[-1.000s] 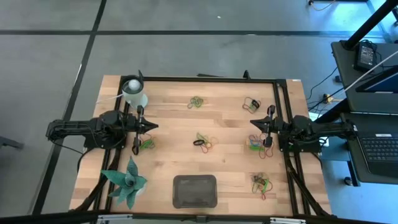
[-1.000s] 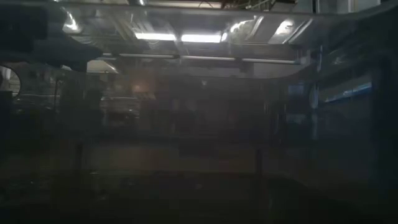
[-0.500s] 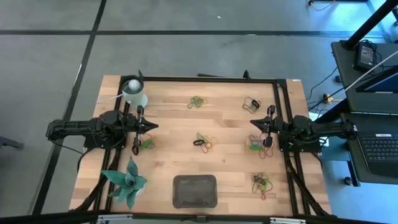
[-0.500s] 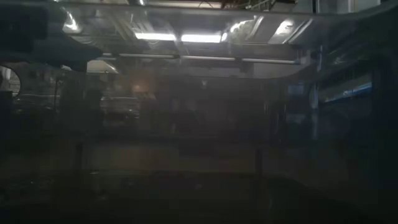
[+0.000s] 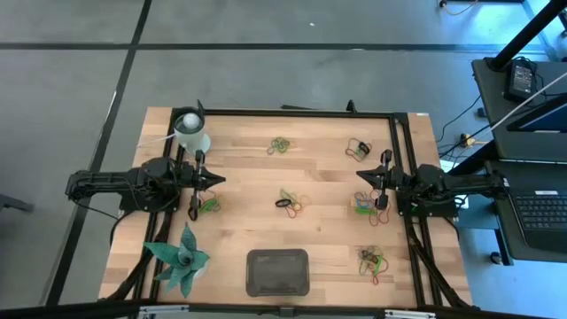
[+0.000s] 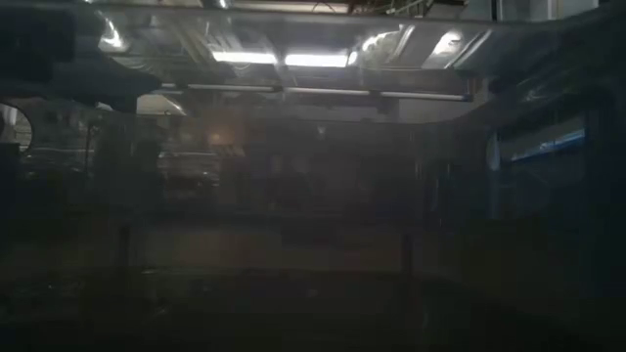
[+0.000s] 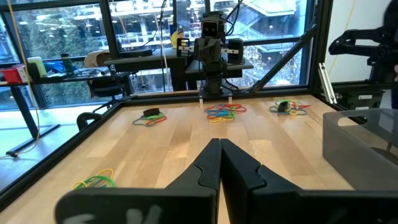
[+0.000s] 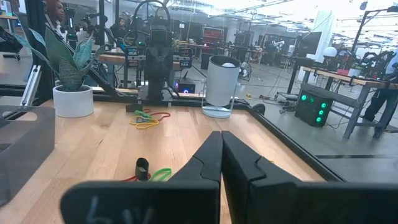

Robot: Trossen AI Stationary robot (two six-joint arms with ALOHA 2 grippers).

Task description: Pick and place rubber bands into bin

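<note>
Table: pale wooden top (image 5: 319,239) inside a black frame, grey floor around it, a desk with a laptop (image 5: 540,213) off my right side.
Left gripper (image 5: 218,180): mine, at the table's left edge, pointing toward the middle; fingers pressed together with nothing between them (the left wrist view shows the two dark tips meeting).
Right gripper (image 5: 361,175): mine too, at the right edge, facing the left one across the table; fingers likewise pressed together and holding nothing.
Bin (image 5: 277,272): dark grey tray near the front edge, about midway between my arms, well apart from both grippers; I cannot make out any bands inside it.
Rubber bands: loose in small clusters on the wood. Centre cluster (image 5: 290,203) lies between my grippers; green cluster (image 5: 281,144) sits toward the far edge; dark cluster (image 5: 359,148) is in the far right part; one cluster (image 5: 210,206) lies just beside my left gripper; another (image 5: 365,207) lies just beside my right gripper; the last (image 5: 371,261) is near the front right, to the right of the bin.
White cup (image 5: 190,133): far left corner, near my left arm.
Plant (image 5: 181,259): spiky green leaves, front left corner, left of the bin.
Low view: too dark to show the table or my arms (only ceiling lights).
</note>
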